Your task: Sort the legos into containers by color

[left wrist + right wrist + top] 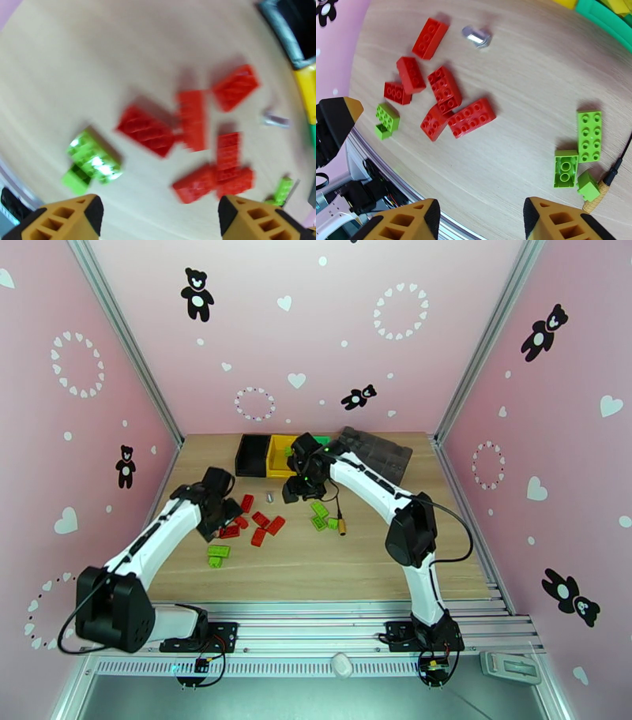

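Several red legos (261, 520) lie scattered mid-table, seen close in the blurred left wrist view (146, 130) and in the right wrist view (472, 117). Green legos sit in two groups, one at the front left (218, 553) (93, 160) and one to the right (320, 516) (589, 135). The black container (253, 455), yellow container (280, 455) and green container (320, 440) stand in a row at the back. My left gripper (223, 522) (160, 213) hovers open over the red legos. My right gripper (304, 491) (480, 215) hangs open and empty in front of the containers.
A dark grey compartmented tray (379, 451) lies at the back right. An orange-handled screwdriver (341, 524) (608, 181) rests beside the right green legos. A small grey metal piece (269, 496) (476, 36) lies just in front of the containers.
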Available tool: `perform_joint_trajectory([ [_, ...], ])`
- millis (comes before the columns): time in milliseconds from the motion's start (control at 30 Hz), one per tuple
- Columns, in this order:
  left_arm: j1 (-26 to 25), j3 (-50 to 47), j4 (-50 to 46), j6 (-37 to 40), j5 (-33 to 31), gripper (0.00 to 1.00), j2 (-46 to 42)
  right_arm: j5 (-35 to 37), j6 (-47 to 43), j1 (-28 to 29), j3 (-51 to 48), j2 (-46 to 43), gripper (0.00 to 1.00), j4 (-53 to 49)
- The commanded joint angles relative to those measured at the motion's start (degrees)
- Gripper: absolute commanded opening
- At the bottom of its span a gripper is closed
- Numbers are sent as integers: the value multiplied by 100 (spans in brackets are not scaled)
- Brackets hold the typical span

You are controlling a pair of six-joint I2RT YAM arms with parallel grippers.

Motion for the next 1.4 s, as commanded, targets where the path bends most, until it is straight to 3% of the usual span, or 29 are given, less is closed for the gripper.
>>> perform_joint_trajectory([
  [0,210,-477,-115,-516,-196,83,-358,77,-195,241,59,26,60,-227],
  [300,824,-1540,772,-415,455,80,-672,-100,-47,407,-334,-132,59,-4],
  [600,833,-1842,835,-362,658,58,-668,-41,-32,393,-365,-153,59,-30],
  [933,828,-1944,893,-380,637,55,-528,-105,49,393,-373,-133,58,45],
  [1367,829,-2055,916,-381,648,41,-484,-81,81,393,-374,-106,57,65],
])
